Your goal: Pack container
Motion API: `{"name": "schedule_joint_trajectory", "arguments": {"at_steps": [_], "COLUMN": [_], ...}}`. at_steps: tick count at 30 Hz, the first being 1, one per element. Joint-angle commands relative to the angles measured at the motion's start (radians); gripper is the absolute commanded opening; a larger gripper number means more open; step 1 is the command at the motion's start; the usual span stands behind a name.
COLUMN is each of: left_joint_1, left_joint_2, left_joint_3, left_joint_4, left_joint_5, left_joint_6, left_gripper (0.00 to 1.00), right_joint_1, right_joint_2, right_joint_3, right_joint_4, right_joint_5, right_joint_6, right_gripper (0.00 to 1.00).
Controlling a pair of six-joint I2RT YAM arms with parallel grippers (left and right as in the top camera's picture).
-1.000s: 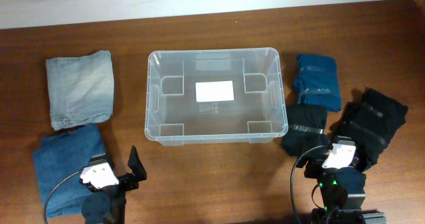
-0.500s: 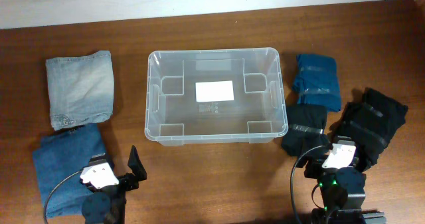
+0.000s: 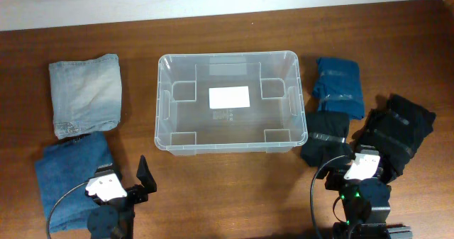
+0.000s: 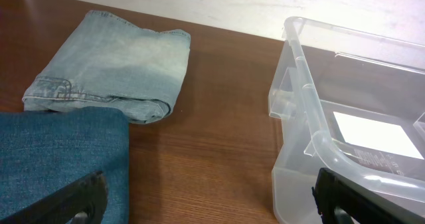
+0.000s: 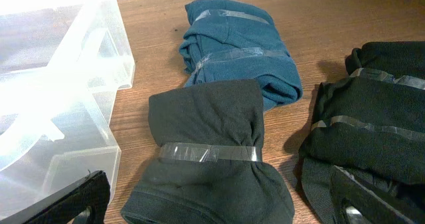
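Container (image 3: 227,144) upright on table (image 3: 227,189): ahead and right of left gripper (image 4: 209,192), ahead and left of right gripper (image 5: 219,192). Both jaw pairs stand wide apart, with the fingertips in view.

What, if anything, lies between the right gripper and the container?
The black taped bundle lies straight ahead of the open right gripper, beside the right wall of the container, partly across that path. Nothing else visible intervenes.
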Motion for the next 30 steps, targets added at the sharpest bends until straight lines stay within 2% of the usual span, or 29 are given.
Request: {"name": "schedule_joint_trajectory", "arguments": {"at_steps": [1,24,30], "left_joint_1": [0.001,0.001,0.001], "left_joint_2": [-0.010,-0.010,-0.009], "left_joint_3": [-0.010,-0.010,-0.010], "left_joint_4": [0.006,0.006,0.030], "left_joint_5": [0.010,0.010,0.082], "left_joint_6": [0.013,0.013,-0.001], "left_gripper": [1.00,0.99,1.00], "right_joint_1": [-0.007,-0.007,-0.007], "right_joint_2": [-0.011,-0.011,-0.011], "right_joint_3": [-0.008,-0.008,-0.008], "right_joint_4": [0.000,0.000,0.000], "right_joint_5": [-0.005,-0.005,-0.006], "right_joint_6": [-0.004,-0.004,-0.004], "right_gripper": [0.98,0.98,0.98]}}
